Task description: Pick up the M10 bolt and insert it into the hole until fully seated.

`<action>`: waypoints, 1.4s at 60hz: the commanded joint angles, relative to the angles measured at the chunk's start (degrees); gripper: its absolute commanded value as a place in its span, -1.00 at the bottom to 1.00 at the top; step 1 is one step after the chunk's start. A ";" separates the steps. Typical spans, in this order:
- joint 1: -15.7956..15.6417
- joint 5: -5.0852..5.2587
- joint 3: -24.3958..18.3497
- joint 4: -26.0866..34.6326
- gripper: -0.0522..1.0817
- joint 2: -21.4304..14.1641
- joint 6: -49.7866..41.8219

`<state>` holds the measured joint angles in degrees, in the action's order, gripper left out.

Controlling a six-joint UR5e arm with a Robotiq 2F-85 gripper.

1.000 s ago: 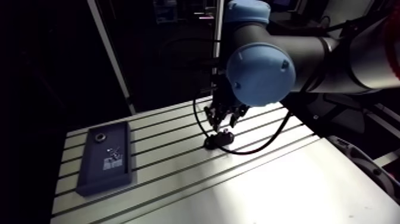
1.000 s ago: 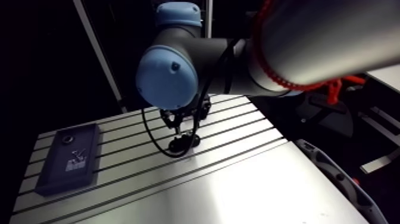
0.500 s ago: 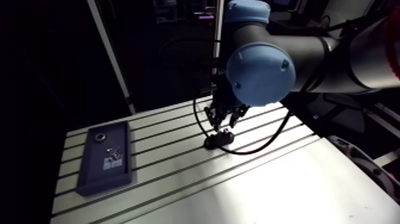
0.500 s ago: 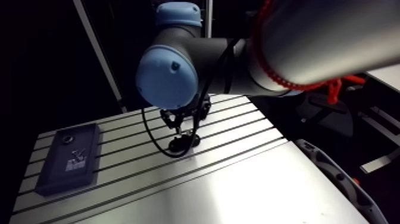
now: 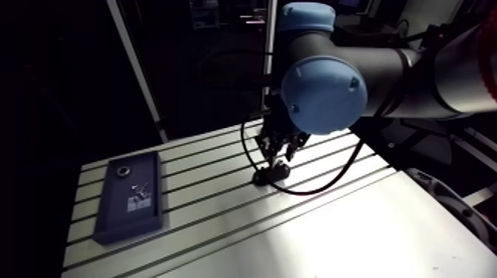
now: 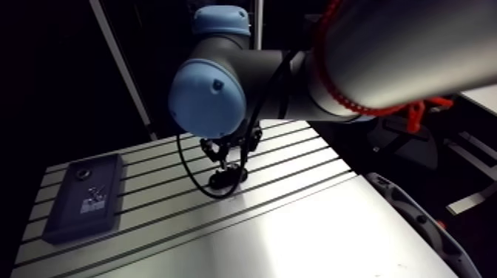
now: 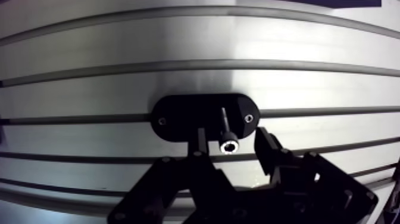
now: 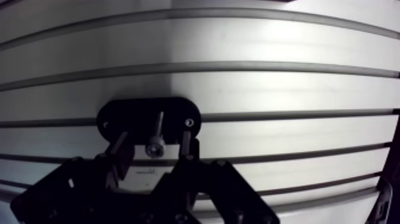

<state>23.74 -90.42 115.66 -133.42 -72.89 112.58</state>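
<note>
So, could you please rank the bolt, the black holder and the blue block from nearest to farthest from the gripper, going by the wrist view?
1. Bolt: standing between the fingers of the open gripper, a gap on either side.
2. Black holder: under the bolt, just ahead of the fingers.
3. Blue block: far beyond the holder, only a sliver showing.
</note>
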 commanded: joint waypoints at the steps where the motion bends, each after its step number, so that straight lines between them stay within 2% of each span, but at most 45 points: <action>1: 0.17 -0.06 0.06 -0.04 -0.06 -0.01 0.06; 18: 0.17 -0.06 0.39 -0.05 -0.02 -0.01 0.06; 36: 0.08 -0.06 0.42 -0.06 0.16 -0.01 -0.03; 84: 0.08 0.03 0.39 0.03 0.34 0.17 -0.02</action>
<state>23.83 -90.41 115.92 -133.46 -72.79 112.59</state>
